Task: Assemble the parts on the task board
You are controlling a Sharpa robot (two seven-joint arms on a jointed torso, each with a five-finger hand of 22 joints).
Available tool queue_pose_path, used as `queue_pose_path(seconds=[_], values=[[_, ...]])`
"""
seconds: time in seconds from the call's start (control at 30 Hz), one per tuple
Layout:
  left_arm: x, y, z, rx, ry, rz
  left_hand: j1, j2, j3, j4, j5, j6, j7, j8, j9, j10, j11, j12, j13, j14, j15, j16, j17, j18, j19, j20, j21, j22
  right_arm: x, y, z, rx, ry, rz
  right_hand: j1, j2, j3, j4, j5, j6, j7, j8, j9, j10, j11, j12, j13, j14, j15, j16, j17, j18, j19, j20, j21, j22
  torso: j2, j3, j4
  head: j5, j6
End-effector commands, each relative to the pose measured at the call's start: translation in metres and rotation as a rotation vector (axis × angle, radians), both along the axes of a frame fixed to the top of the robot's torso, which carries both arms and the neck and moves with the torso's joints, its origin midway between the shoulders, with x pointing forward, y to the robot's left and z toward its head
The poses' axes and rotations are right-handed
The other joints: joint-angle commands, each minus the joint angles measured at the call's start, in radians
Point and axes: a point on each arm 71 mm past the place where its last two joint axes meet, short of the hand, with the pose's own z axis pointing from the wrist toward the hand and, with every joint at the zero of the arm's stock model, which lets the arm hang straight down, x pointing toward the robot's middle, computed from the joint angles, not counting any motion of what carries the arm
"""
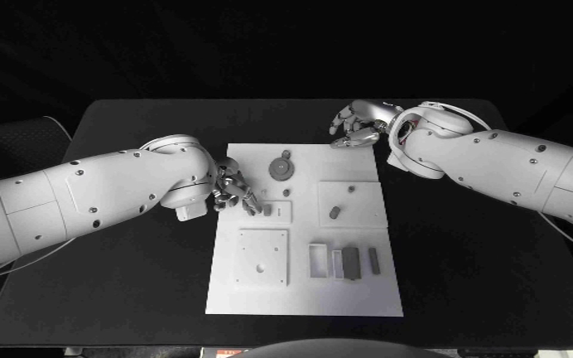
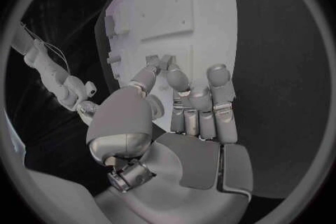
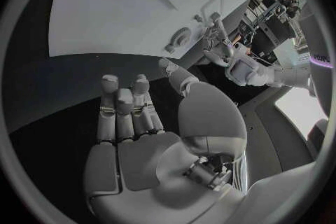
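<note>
At the left fingers (image 2: 168,75) — a small part (image 2: 159,60), touching.

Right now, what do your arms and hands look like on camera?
Both arms have smooth white rounded shells dotted with small dark screw holes. Each ends in a silver metallic many-fingered hand: left hand, right hand. Thin cables loop beside the right arm's wrist.

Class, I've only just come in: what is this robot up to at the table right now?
The robot works at the white task board, where grey parts lie. Its left hand is at the board's left edge, fingertips pinching a small grey part. Its right hand hovers open past the board's far right corner, holding nothing. A round gear-like part lies on the board.
</note>
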Motion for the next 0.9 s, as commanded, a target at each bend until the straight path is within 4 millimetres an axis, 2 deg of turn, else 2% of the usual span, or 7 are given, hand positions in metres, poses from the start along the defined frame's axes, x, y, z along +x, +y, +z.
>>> queue_pose_path(seconds=[0.03,0.23,0.8,0.87,0.9], values=[[-0.0018,-0.0002,-0.003,0.002,0.014,-0.006,0.032,0.014,0.021,-0.005,-0.004,0.003,0.003,-0.007,0.001,0.0,0.003,0.0,-0.001,0.004,0.0,0.0,-0.001,0.008,0.003,0.001,-0.001,0.017,-0.0004,0.0011,-0.0005,-0.001,0.005,0.01,0.004,0.004,-0.002,-0.004,0.005,-0.001,0.008,-0.006,-0.002,-0.006,0.0,0.007,-0.002,0.008,0.001,-0.003,-0.001,0.011,0.004,-0.002,-0.007,0.013,0.0,-0.0004,0.0004,0.0,0.0],[-0.0019,0.0,-0.0032,0.005,0.015,-0.006,0.08,0.038,0.06,-0.018,-0.002,0.006,0.004,-0.012,0.0,0.001,0.004,0.0,-0.001,0.006,0.001,-0.001,-0.003,0.005,0.005,0.004,0.001,0.018,-0.0004,0.0013,-0.0005,-0.001,0.005,0.01,0.003,0.004,-0.002,-0.004,0.005,-0.001,0.008,-0.006,-0.002,-0.006,0.0,0.007,-0.002,0.008,0.001,-0.003,-0.001,0.011,0.004,-0.002,-0.007,0.013,0.0,-0.0004,0.0008,0.0,-0.001],[-0.0004,0.0019,-0.0023,0.003,-0.004,0.023,0.115,0.06,0.109,-0.022,0.0,0.014,0.004,-0.017,0.0,0.005,0.004,0.001,-0.003,0.012,0.002,0.0,-0.004,0.002,0.008,0.006,0.004,0.019,-0.0003,0.0014,-0.0005,-0.001,0.005,0.01,0.003,0.004,-0.002,-0.004,0.005,-0.001,0.008,-0.006,-0.002,-0.007,0.0,0.007,-0.002,0.008,0.001,-0.003,-0.001,0.011,0.004,-0.002,-0.007,0.013,0.0,0.0002,0.0003,0.001,-0.002],[0.0,0.0027,-0.002,0.004,-0.009,0.032,0.118,0.063,0.115,-0.023,0.006,0.017,0.003,-0.017,0.0,0.007,0.003,0.002,-0.004,0.014,0.001,0.001,-0.004,0.002,0.01,0.006,0.005,0.02,-0.0002,0.0013,-0.0005,-0.001,0.005,0.01,0.003,0.004,-0.002,-0.004,0.005,-0.001,0.008,-0.006,-0.002,-0.007,0.0,0.007,-0.002,0.008,0.001,-0.003,-0.001,0.011,0.004,-0.002,-0.007,0.013,0.0,0.0002,0.0001,0.001,-0.002],[0.0001,0.0031,-0.002,0.006,-0.009,0.034,0.119,0.064,0.119,-0.024,0.022,0.02,0.003,-0.016,0.0,0.01,0.002,0.004,-0.004,0.016,0.0,0.002,-0.004,0.002,0.012,0.006,0.007,0.02,-0.0002,0.0012,-0.0005,-0.001,0.005,0.01,0.003,0.004,-0.002,-0.004,0.005,-0.001,0.008,-0.006,-0.002,-0.007,0.0,0.007,-0.002,0.008,0.001,-0.003,-0.001,0.011,0.004,-0.002,-0.007,0.013,0.0,0.0002,0.0001,0.001,-0.002]])
